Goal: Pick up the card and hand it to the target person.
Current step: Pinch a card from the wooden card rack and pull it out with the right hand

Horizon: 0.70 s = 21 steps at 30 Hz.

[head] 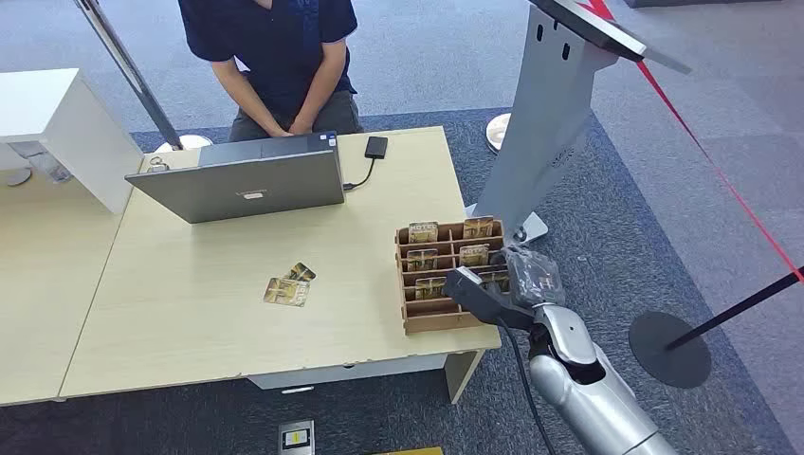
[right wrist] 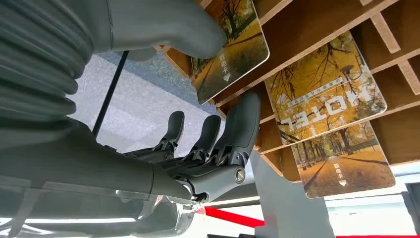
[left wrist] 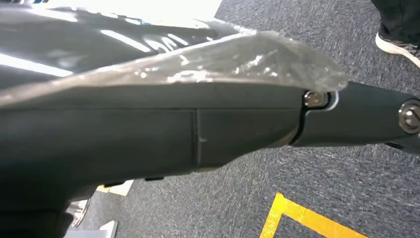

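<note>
Some cards read "HOTEL" in pale letters over a picture of autumn trees; others show just small Chinese characters I can't make out and a little white arrow. They stand slotted in the compartments of a wooden rack (head: 446,318) at the right end of the pale surface (head: 190,322), most of the slots I can see holding a card. The right hand (head: 501,284) is at the rack's near right corner; up close, its thumb (right wrist: 168,25) presses the face of one card (right wrist: 237,49) while the dark fingers (right wrist: 237,129) curl clear of the card, so the card is not pinched, still in its slot. Two loose cards (head: 289,286) lie mid-surface. A person (head: 280,57) sits behind an open laptop (head: 242,180). I cannot tell how the left hand (left wrist: 366,119) is set.
</note>
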### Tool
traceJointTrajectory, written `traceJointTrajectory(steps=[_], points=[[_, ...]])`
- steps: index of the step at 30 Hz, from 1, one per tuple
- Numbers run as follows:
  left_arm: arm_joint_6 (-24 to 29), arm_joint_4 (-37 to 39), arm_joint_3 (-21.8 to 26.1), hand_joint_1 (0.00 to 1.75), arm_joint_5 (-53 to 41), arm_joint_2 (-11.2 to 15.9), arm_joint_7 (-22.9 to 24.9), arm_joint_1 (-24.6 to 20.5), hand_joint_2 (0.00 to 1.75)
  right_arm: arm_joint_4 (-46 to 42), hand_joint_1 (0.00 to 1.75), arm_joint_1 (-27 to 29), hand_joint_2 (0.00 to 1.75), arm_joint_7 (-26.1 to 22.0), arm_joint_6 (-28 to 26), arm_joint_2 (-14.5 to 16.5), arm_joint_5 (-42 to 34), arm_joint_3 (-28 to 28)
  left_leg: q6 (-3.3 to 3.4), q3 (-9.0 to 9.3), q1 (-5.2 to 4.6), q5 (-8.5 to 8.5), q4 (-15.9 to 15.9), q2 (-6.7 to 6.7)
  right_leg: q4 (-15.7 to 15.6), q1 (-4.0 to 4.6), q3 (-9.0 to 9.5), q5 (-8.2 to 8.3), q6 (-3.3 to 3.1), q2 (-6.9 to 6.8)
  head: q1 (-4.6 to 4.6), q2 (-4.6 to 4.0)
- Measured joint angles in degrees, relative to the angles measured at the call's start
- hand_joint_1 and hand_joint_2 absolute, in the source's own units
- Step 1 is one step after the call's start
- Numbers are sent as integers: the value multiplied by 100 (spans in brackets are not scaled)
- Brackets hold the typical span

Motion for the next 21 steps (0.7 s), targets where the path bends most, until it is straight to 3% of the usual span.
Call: traceJointTrajectory(steps=[21], points=[[-6, 0, -3, 0, 98, 0, 58, 0, 0, -221, 132, 29, 175, 1, 91, -2, 261, 29, 0, -1, 0, 0, 0, 1, 0, 0, -2, 0, 0, 0, 1, 0]])
